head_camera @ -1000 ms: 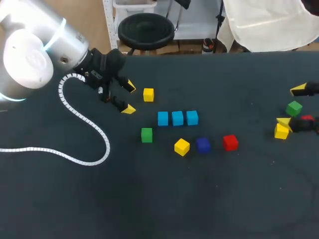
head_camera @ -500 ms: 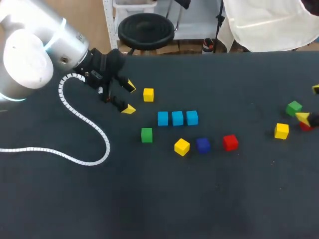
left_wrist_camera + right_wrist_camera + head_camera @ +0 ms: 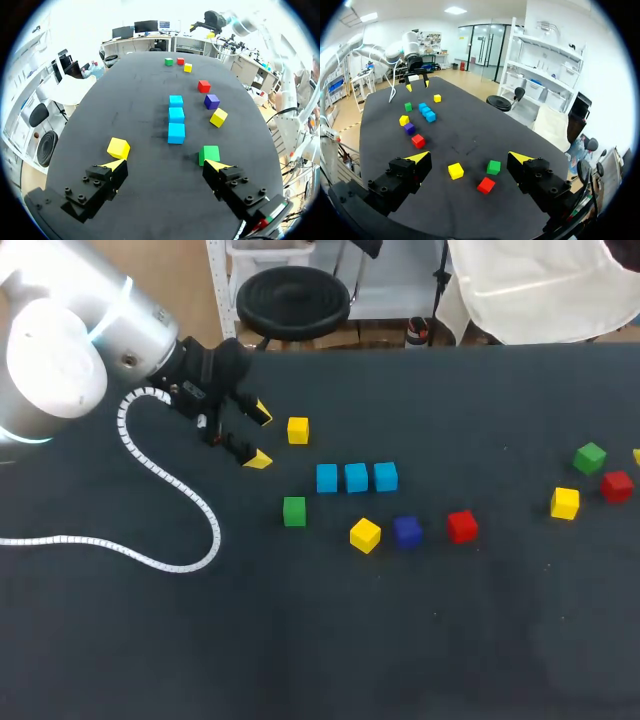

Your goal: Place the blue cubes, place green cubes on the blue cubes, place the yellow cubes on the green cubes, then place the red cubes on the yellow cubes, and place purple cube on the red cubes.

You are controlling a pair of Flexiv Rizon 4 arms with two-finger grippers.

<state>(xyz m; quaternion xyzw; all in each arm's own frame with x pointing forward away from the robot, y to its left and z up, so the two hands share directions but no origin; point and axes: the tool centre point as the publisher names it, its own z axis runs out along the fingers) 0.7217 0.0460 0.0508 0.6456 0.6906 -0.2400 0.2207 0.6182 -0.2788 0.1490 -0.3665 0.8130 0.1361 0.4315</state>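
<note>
Left gripper hung spread, empty, near blue cubes in mid-table row; right gripper gaped over far green cube. Risk: off-centre green placement could nudge close-set blue cubes, toppling later layers.

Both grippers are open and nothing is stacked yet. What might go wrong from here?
The three blue cubes sit tightly in a row, so stacking on one may nudge its neighbours. The green cube, red cube and yellow cube cluster ahead of the right gripper; picking one could bump another.
</note>
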